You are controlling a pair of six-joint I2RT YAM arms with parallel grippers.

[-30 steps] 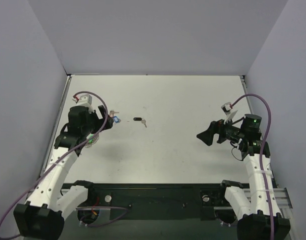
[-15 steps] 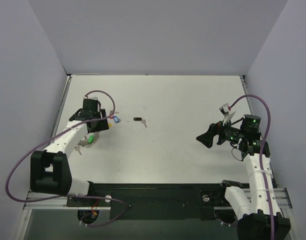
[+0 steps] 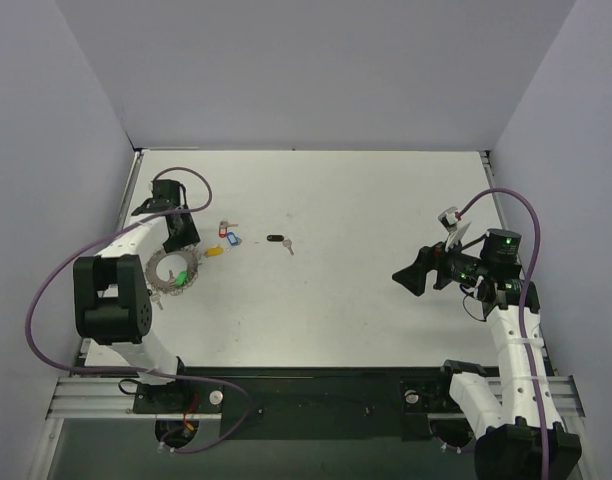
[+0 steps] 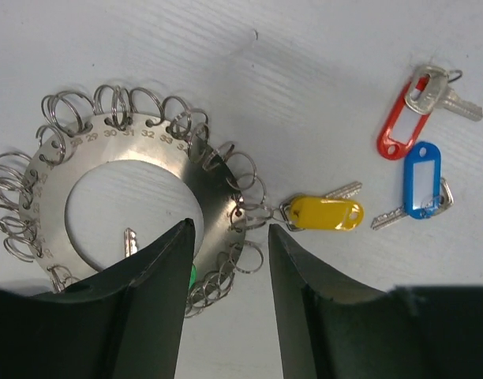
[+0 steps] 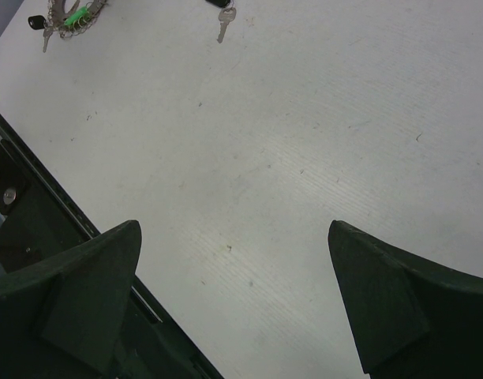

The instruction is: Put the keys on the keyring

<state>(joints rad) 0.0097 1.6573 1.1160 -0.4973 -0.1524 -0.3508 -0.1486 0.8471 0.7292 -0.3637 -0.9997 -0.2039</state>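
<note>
The keyring [image 4: 155, 154], a flat silver ring edged with wire loops, lies on the white table [image 4: 320, 63]; it shows in the top view as the keyring [image 3: 174, 271]. A yellow-tagged key [image 4: 320, 213] hangs on one of its loops. A red-tagged key [image 4: 403, 118] and a blue-tagged key [image 4: 421, 180] lie loose to the right. A green tag [image 4: 192, 275] peeks from behind one finger. My left gripper [image 4: 231, 229] hovers with its jaws half apart astride the ring's right rim, gripping nothing. My right gripper [image 5: 234, 227] is wide open over bare table.
A black-headed key [image 3: 278, 239] lies alone mid-table, also visible as the black-headed key [image 5: 222, 16] in the right wrist view. A small bare key [image 4: 129, 241] sits inside the ring's hole. Grey walls enclose the table on three sides. The table's front rail [image 5: 36, 205] shows at the left of the right wrist view.
The left arm has swung back and left, uncovering the keyring, and its jaws have narrowed from wide to half apart. The right arm has not moved.
</note>
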